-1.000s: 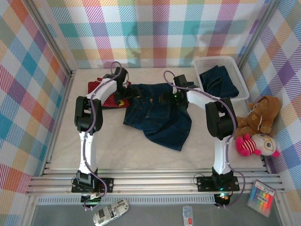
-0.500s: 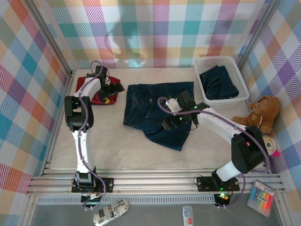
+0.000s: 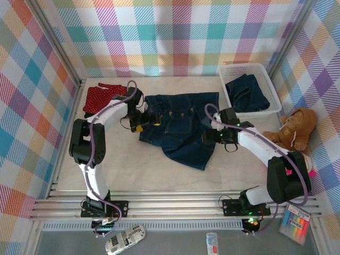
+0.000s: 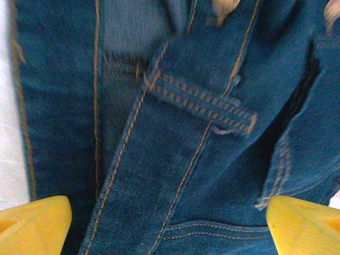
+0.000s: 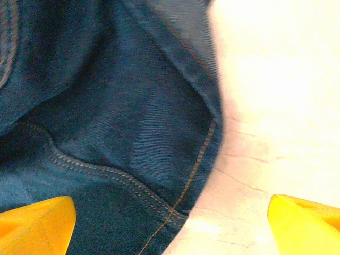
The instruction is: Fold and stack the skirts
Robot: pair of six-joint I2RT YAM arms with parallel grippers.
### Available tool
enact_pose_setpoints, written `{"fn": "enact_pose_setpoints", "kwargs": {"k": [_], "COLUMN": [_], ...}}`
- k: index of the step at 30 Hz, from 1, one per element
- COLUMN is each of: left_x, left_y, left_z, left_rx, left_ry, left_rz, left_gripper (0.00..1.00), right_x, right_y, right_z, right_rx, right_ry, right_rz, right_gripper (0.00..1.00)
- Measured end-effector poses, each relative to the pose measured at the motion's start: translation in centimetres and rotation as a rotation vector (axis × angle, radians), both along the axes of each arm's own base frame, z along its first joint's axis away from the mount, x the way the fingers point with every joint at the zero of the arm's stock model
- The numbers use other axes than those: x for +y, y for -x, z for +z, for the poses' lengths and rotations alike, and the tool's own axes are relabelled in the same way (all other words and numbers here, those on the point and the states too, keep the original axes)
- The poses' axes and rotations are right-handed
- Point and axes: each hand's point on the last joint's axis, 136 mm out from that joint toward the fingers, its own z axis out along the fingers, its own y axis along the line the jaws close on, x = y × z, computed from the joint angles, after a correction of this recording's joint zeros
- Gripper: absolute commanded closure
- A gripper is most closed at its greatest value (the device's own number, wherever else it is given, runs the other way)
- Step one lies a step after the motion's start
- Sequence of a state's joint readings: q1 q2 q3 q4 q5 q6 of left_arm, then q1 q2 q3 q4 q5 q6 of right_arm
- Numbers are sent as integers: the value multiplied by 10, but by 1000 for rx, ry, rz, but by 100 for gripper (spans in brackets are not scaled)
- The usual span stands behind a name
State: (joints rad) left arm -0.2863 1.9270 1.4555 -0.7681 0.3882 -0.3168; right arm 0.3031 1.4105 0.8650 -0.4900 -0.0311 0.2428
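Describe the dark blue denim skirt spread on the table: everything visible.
Dark blue denim skirt, orange topstitching, a belt loop. Lies spread but rumpled on the beige table, one corner trailing toward the near edge. Open left gripper sits over its left edge, open right gripper over its right edge; contact unclear.

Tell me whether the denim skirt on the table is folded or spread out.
Spread out: the denim skirt lies mostly flat across the table.

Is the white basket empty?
No, a dark blue denim garment lies inside the basket.
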Motion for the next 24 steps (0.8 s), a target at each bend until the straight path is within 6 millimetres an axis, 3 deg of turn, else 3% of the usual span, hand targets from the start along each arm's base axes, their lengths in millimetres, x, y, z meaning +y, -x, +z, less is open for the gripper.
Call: {"fn": "enact_pose_setpoints", "kwargs": {"k": [5, 12, 15, 17, 18, 21, 24], "left_x": [-3, -2, -2, -2, -2, -1, 2], "left_y": [7, 15, 15, 15, 15, 13, 10], "left_z": [-25, -33, -34, -34, -34, -32, -21], "left_rx": [64, 97, 96, 95, 96, 85, 56], "left_ry": [-7, -4, -7, -9, -6, 2, 23], "left_rz": [-9, -5, -5, -6, -2, 4, 32], "left_gripper": [24, 46, 66, 86, 92, 97, 100], "right_x": [10, 10, 10, 12, 13, 16, 18], "right_y": [2, 7, 8, 9, 9, 14, 18], "right_z": [-16, -49, -52, -52, -53, -56, -50], "right_rx": [91, 203, 202, 203, 203, 212, 208], "right_ry": [-104, -102, -106, -115, -123, -148, -175], "right_rz": [-92, -174, -176, -172, -170, -163, -166], "right_gripper": [16, 37, 44, 48, 53, 80, 93]}}
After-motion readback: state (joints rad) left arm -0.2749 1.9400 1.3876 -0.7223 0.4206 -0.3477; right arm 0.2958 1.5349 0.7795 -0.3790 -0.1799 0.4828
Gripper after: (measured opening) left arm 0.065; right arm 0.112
